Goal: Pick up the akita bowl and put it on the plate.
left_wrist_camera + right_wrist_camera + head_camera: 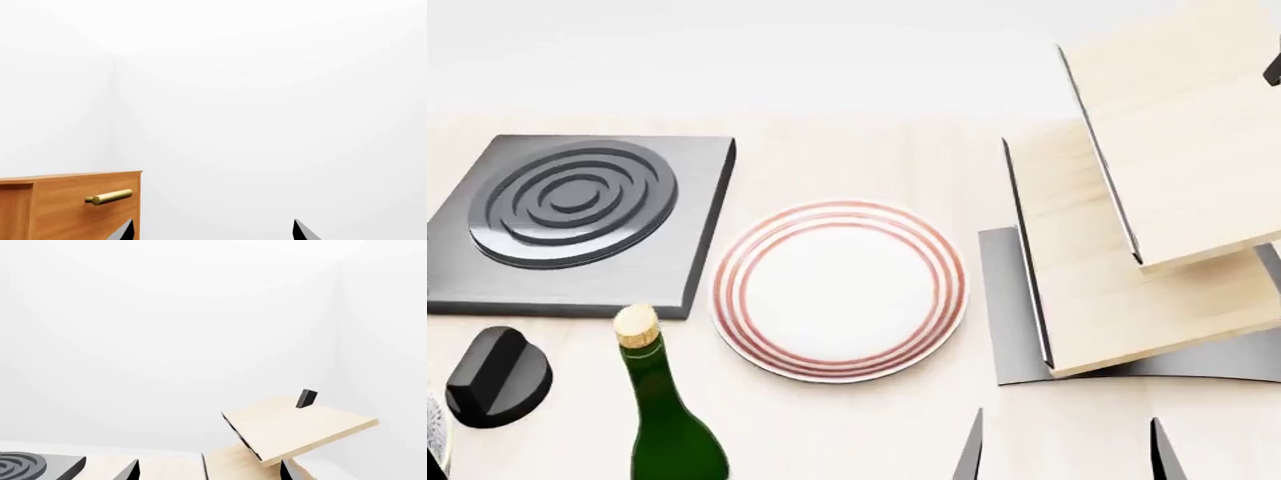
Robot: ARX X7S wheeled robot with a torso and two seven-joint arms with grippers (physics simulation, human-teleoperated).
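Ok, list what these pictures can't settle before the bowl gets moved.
- Akita bowl: in no view, so its position is unknown.
- Wine bottle: its lower body is cut off by the head view's bottom edge.
- Right gripper: only its fingertips show in the head view.
- Left gripper: only its tips show in the left wrist view; absent from the head view.
- Plate: fully visible, nothing on it.

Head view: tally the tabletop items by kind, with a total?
Plate: 1
Burner: 1
Bottle: 1
Black knob: 1
Wooden rack with tilted boards: 1
Total: 5
No bowl shows in this view. A sliver of something at the lower left edge is too cut off to name.
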